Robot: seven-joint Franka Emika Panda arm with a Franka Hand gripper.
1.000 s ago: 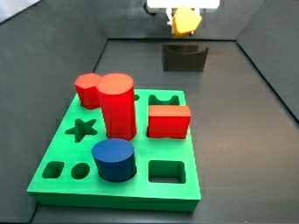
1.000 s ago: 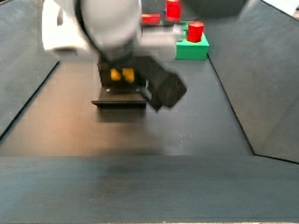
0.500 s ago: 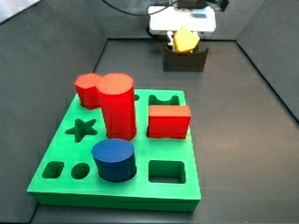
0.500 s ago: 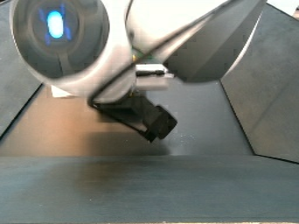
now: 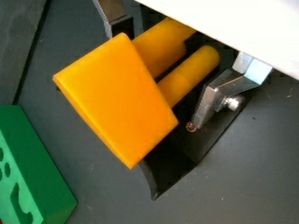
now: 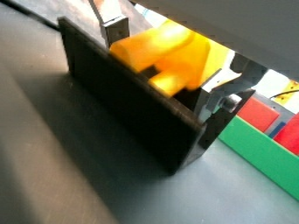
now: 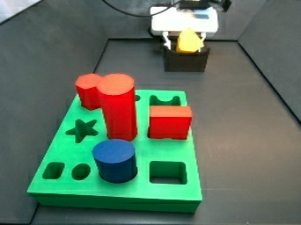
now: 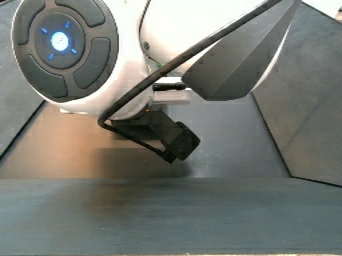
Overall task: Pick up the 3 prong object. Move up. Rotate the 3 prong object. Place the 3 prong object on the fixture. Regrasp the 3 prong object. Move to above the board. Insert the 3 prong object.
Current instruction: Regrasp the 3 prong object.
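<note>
Green plastic of the board [image 7: 70, 167] is filling the left and middle of a side view, its red pieces [image 7: 115, 104] and blue cylinder [image 7: 114, 160] sitting untouched, so no insertion is happening yet. Further right and toward the back, the gripper [image 7: 186, 41] is now hanging right at the fixture [image 7: 186, 61], where a second ago it was holding the 3 prong object [image 7: 187, 40] clearly higher, with a gap above the dark block. That descent is bringing the placing step close to its end. In both wrist views the yellow-orange piece [image 5: 122, 98] is lying between the silver fingers [image 5: 215, 96], low against the fixture's dark wall [image 6: 128, 109], and the plates are opening away from its sides, so it is no longer being gripped. Whether it is already resting fully in the notch I cannot tell. In another side view the arm's housing [image 8: 94, 50] is blocking everything.
</note>
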